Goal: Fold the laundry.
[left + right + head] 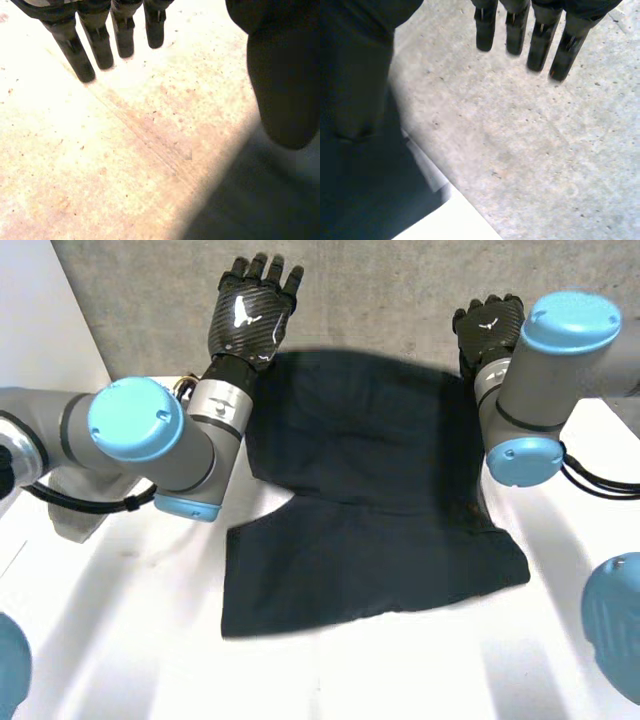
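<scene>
A dark navy pair of shorts (370, 510) is spread out over the white table (120, 620), its far part still in the air past the far edge, waistband toward the right, legs toward the left. My left hand (250, 310) hovers past the cloth's far left corner with fingers straight, open and holding nothing. My right hand (487, 328) hovers past the far right corner, also open. In the left wrist view my fingers (95, 42) and thumb (285, 85) stretch out over the speckled floor, with dark cloth (260, 200) under the palm. In the right wrist view my fingers (540, 35) reach over the floor, the cloth (365, 200) beside the thumb.
The table's far edge (445, 210) lies just under my hands, with grey speckled floor (400, 290) beyond it. A white wall panel (40, 310) stands at the far left. Bare tabletop surrounds the shorts on the near side.
</scene>
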`<state>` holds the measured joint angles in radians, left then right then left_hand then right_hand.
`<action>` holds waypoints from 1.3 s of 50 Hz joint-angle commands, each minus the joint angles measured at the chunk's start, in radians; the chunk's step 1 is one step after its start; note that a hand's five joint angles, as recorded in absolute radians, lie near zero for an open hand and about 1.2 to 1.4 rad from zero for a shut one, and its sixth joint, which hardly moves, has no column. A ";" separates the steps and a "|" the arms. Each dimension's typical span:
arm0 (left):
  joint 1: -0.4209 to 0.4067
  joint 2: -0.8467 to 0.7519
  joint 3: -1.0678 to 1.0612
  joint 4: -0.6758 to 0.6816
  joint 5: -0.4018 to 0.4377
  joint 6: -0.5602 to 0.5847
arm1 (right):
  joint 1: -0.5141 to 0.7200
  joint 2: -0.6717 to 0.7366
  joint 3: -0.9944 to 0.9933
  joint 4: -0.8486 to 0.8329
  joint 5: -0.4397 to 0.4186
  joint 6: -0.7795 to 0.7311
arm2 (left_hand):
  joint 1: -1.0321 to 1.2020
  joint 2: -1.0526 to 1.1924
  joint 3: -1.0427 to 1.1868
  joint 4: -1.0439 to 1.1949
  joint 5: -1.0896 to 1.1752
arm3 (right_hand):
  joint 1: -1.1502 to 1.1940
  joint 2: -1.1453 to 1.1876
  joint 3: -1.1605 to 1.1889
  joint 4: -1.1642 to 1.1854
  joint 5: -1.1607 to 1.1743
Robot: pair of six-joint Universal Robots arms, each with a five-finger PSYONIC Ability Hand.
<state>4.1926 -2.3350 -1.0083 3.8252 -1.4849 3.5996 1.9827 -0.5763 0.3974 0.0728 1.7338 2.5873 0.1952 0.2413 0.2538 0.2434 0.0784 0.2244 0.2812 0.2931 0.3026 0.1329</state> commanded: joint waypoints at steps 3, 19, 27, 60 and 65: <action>0.000 0.011 -0.013 0.014 -0.015 -0.004 | 0.015 -0.019 -0.019 0.019 0.003 -0.029 | -0.021 -0.067 -0.079 -0.069 -0.078 | -0.050 -0.107 -0.119 -0.128 -0.133; -0.101 0.362 -0.421 -0.292 -0.158 -0.018 | -0.021 -0.418 0.461 0.255 -0.141 -0.058 | -0.008 -0.054 -0.067 -0.056 -0.066 | -0.050 -0.107 -0.119 -0.128 -0.133; -0.189 0.532 -0.627 -0.601 -0.176 -0.104 | -0.123 -0.565 0.829 0.331 -0.336 -0.070 | 0.153 0.107 0.095 0.105 0.095 | 0.081 0.024 0.012 0.002 -0.002; -0.115 0.407 -0.831 -0.547 -0.172 -0.249 | -0.303 -0.580 1.410 -0.205 -0.559 -0.199 | 0.420 0.374 0.362 0.372 0.363 | 1.172 1.115 1.103 1.093 1.089; -0.117 0.368 -0.806 -0.523 -0.172 -0.243 | -0.303 -0.582 1.405 -0.203 -0.551 -0.191 | 0.517 0.471 0.459 0.469 0.460 | 1.172 1.115 1.103 1.094 1.089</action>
<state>4.0787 -1.9315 -1.8372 3.2761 -1.6567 3.3496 1.6790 -1.1622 1.8109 -0.1359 1.1744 2.3888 0.5748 0.5675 0.5692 0.5689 0.3929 0.9043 1.1681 1.1814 1.1858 0.9811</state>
